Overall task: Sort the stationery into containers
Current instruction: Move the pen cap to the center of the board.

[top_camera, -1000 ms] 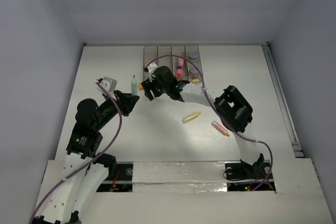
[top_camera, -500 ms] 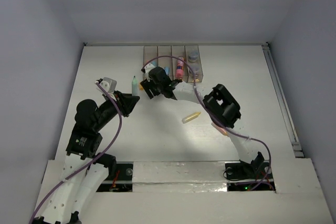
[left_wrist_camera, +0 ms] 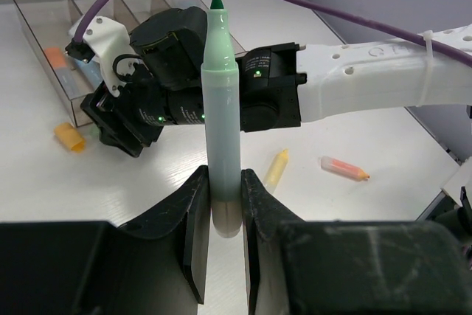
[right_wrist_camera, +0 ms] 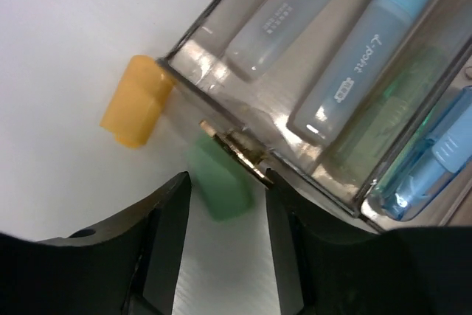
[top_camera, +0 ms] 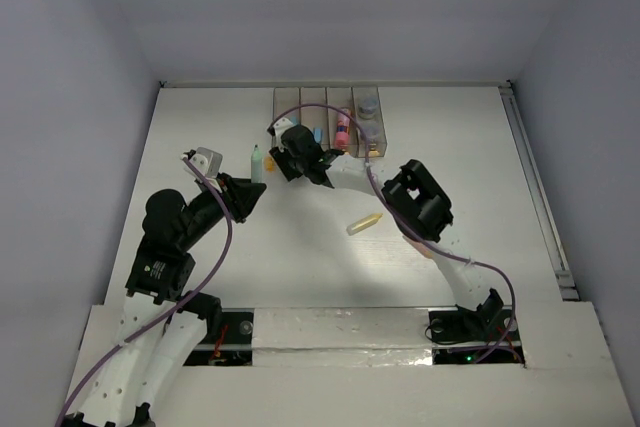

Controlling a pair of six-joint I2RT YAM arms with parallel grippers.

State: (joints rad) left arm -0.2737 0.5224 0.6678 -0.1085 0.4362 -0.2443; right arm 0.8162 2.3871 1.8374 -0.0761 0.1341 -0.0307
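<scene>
White tabletop [top_camera: 300, 267], green cap [right_wrist_camera: 217, 178] between right fingers [right_wrist_camera: 166, 241], marker [left_wrist_camera: 221, 123] in left fingers [left_wrist_camera: 193, 226]

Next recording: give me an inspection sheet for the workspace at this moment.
surface: white table.
job's things: four joined clear bins at the far edge, markers inside; green marker upright; green cap and orange cap by the bins' near corner; yellow marker and pink marker loose on the table.
clutter: nothing seen.
grippers: left gripper, jaws shut on the green marker; right gripper, jaws open either side of the green cap.
cables: purple cables run along both arms.
surroundings: plain grey walls.
</scene>
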